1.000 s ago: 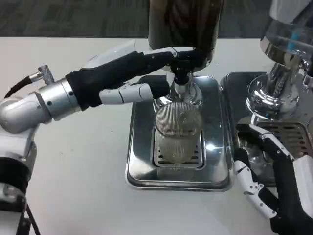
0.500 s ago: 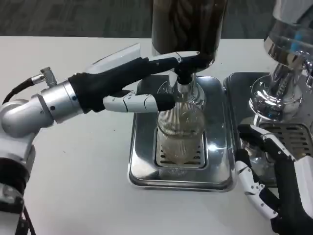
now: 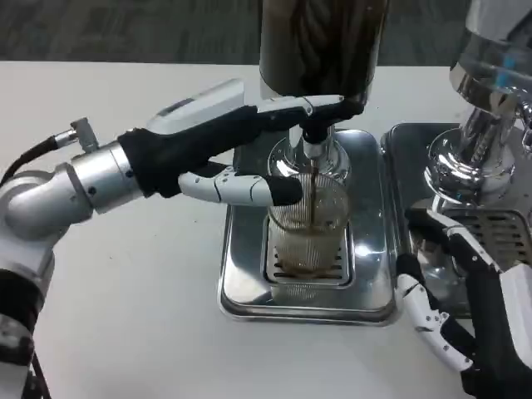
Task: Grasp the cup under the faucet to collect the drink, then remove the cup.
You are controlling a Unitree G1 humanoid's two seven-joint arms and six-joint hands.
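A clear ribbed cup (image 3: 309, 224) stands on the grate of a steel drip tray (image 3: 249, 283), under the faucet (image 3: 314, 141) of a dark drink dispenser (image 3: 320, 46). A thin brown stream runs from the faucet into the cup, and brown liquid lies at its bottom. My left hand (image 3: 224, 145) reaches in from the left: its upper fingers press on the faucet's black lever, and a lower finger hovers above the cup's left rim. My right hand (image 3: 465, 307) rests at the lower right beside the tray, its fingers spread, holding nothing.
A second chrome dispenser (image 3: 490, 108) with its own steel tray (image 3: 490, 224) stands at the right, just behind my right hand. Bare white table (image 3: 125, 291) lies left of and in front of the drip tray.
Drink has started to flow: a brown stream now falls into the cup, where none showed before. My left hand has settled a little lower on the lever. The right hand has stayed put.
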